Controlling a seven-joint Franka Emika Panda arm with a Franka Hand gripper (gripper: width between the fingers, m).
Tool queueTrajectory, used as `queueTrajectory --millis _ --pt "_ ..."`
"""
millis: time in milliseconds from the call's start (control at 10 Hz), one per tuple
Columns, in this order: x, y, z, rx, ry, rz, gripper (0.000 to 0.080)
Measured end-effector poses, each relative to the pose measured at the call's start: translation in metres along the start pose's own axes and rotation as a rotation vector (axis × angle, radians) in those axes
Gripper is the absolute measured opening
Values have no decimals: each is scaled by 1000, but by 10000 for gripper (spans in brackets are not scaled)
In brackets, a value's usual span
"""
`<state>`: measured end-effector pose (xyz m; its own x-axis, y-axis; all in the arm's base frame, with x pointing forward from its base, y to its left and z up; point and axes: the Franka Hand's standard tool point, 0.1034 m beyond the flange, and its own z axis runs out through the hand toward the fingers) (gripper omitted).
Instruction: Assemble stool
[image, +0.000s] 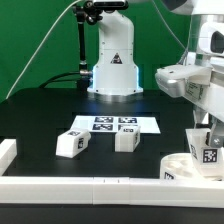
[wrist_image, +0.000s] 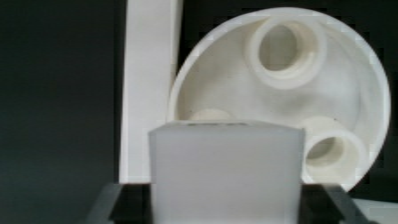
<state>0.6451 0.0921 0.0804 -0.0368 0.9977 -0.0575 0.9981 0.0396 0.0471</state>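
My gripper (image: 205, 133) is at the exterior view's right, shut on a white stool leg (image: 208, 152) with a square tag. It holds the leg upright in a socket of the round white seat (image: 183, 168) by the front rail. In the wrist view the leg (wrist_image: 221, 165) fills the space between my gripper's (wrist_image: 219, 206) dark fingers (wrist_image: 127, 203). Beyond it lies the seat disc (wrist_image: 365, 95), underside up, with a round socket (wrist_image: 286, 45) far off and another (wrist_image: 329, 152) beside the leg. Two more legs (image: 72, 142) (image: 126, 139) lie loose on the black table.
The marker board (image: 115, 124) lies flat at the table's middle, behind the loose legs. A long white rail (image: 90, 184) runs along the front edge, with a short piece (image: 7, 152) at the left; a rail (wrist_image: 151, 90) also shows beside the seat. The arm's base (image: 113, 70) stands at the back.
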Motion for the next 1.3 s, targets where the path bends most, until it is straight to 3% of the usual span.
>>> queueTrajectory --millis 100,300,1000,1300 --pt "0 -1 0 11 4 76 337" --pt "-2 -6 1 60 4 367 337" --pt "0 -4 1 60 17 884 338" --pt "0 -6 2 95 82 1273 338"
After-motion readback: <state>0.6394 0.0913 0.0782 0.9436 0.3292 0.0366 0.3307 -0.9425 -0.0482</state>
